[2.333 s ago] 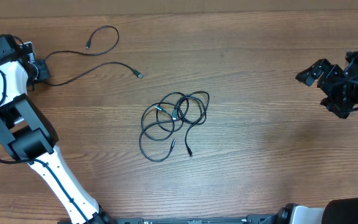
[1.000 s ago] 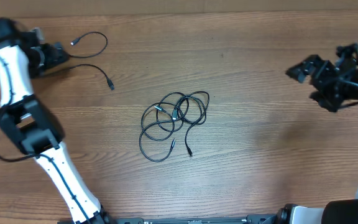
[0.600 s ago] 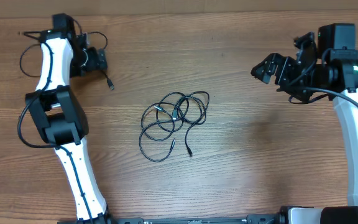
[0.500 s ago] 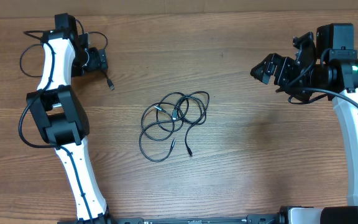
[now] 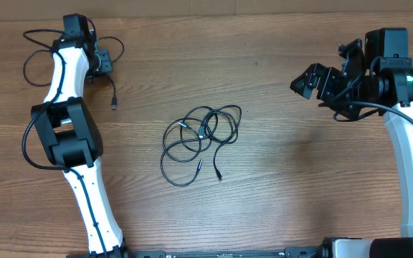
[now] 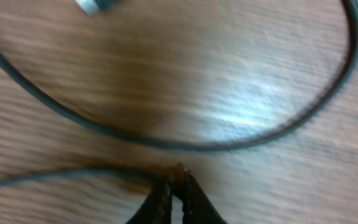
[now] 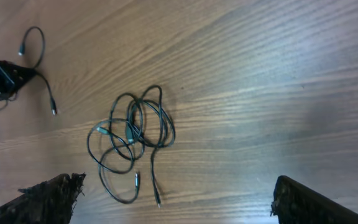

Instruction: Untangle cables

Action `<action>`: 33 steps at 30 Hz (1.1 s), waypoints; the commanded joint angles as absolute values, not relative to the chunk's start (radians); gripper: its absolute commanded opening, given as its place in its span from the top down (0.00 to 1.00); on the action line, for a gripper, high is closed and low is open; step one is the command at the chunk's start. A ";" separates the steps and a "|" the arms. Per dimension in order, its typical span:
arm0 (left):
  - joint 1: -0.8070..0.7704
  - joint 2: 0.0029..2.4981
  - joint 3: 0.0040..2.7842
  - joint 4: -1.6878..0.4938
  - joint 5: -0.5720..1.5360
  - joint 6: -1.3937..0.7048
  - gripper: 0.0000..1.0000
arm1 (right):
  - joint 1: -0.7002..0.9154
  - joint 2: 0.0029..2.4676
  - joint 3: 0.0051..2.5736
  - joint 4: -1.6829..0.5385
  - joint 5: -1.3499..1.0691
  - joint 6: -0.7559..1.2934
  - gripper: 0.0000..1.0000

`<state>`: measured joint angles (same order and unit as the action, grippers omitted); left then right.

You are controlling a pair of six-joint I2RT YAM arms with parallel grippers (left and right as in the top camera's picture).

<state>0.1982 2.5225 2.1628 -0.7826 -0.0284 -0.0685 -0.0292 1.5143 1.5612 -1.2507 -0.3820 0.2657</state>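
A tangle of thin black cables [image 5: 201,140] lies in loose loops at the table's middle, also seen in the right wrist view [image 7: 130,140]. One separate cable [image 5: 113,92] lies at the far left, with its plug end [image 5: 113,107] pointing toward the front. My left gripper [image 5: 105,61] is over that cable. In the left wrist view the fingertips [image 6: 176,180] are pinched together on a thin strand, with a wide loop [image 6: 241,142] and a silver plug [image 6: 92,5] beyond. My right gripper [image 5: 309,80] hangs open, well right of the tangle, with nothing between its fingers [image 7: 48,196].
A thicker black arm wire [image 5: 33,59] loops at the far left beside the left arm. The left arm's white links [image 5: 67,136] run along the left side and the right arm [image 5: 407,143] along the right. Bare wooden table [image 5: 292,179] surrounds the tangle.
My left gripper has shut on the separate cable and shifted right, and that cable's plug end has swung left. The right arm came inward from the right edge, then held still.
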 commanded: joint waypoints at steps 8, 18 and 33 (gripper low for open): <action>0.377 2.558 2.147 -0.654 -0.063 -0.023 0.96 | -0.026 1.519 1.558 -1.289 -0.329 0.266 0.00; 0.444 2.557 2.209 -0.751 -0.051 -0.023 0.45 | -0.026 1.519 1.558 -1.292 -0.329 0.278 0.00; 0.416 2.564 2.351 -1.092 0.148 -0.164 0.82 | -0.026 1.519 1.558 -1.291 -0.329 0.295 0.00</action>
<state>0.4191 2.5420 2.3932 -1.0782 0.1078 -0.0849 -0.0292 1.5143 1.5612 -1.3010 -0.3359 0.2882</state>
